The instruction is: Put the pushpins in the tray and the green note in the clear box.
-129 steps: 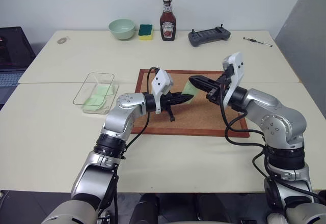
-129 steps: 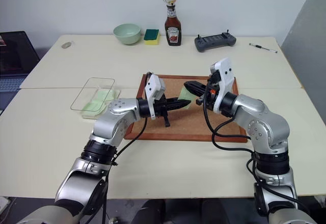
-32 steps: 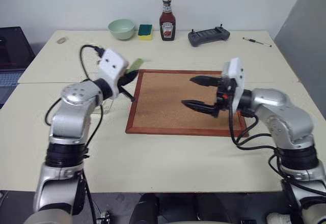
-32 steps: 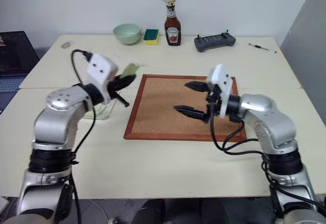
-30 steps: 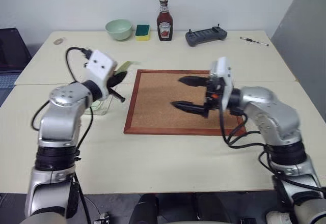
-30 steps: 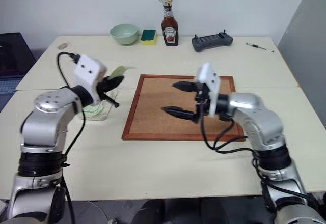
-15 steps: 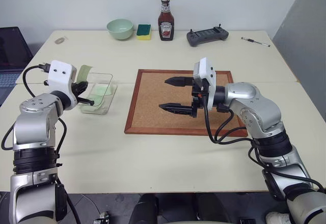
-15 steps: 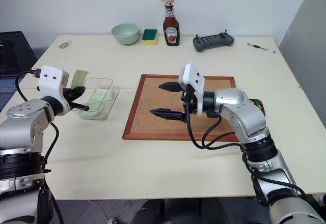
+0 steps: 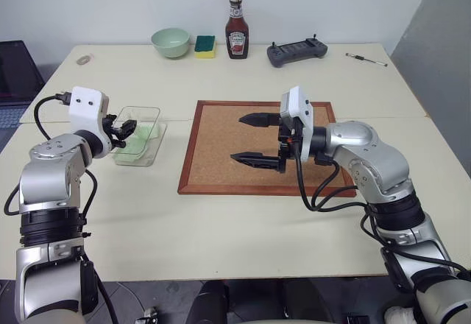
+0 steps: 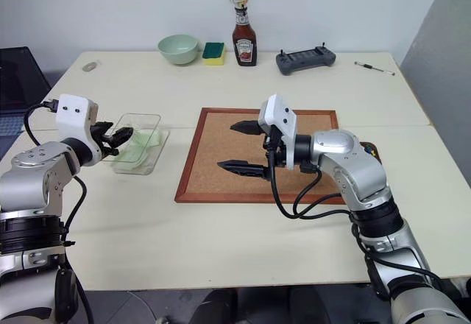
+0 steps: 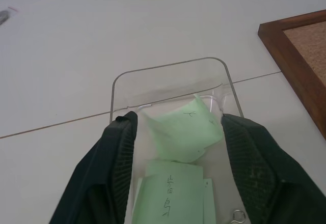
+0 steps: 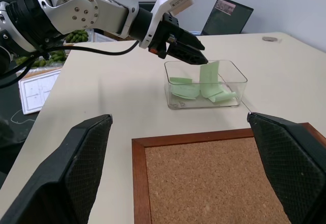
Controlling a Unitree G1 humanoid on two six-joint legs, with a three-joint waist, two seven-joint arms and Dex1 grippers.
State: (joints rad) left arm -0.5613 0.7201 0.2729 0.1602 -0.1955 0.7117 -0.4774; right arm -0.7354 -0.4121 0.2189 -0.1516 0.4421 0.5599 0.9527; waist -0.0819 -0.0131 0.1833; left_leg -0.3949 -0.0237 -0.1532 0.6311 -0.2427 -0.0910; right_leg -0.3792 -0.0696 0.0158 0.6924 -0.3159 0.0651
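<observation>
- Green note [image 11: 186, 127]: inside the clear box [image 9: 140, 134], leaning against its wall above other green slips on the floor of the box. This half of the task looks done.
- Clear box: near the left edge of the tabletop [image 9: 243, 243], left of the corkboard [image 9: 221, 147].
- Left end effector [image 9: 126, 127]: at the near end of the box, fingers parted, empty; note released.
- Right end effector [image 9: 254, 138]: above the corkboard, fingers spread wide, empty.
- Pushpins, tray: cannot be made out; whether the pins are stowed cannot be told.
</observation>
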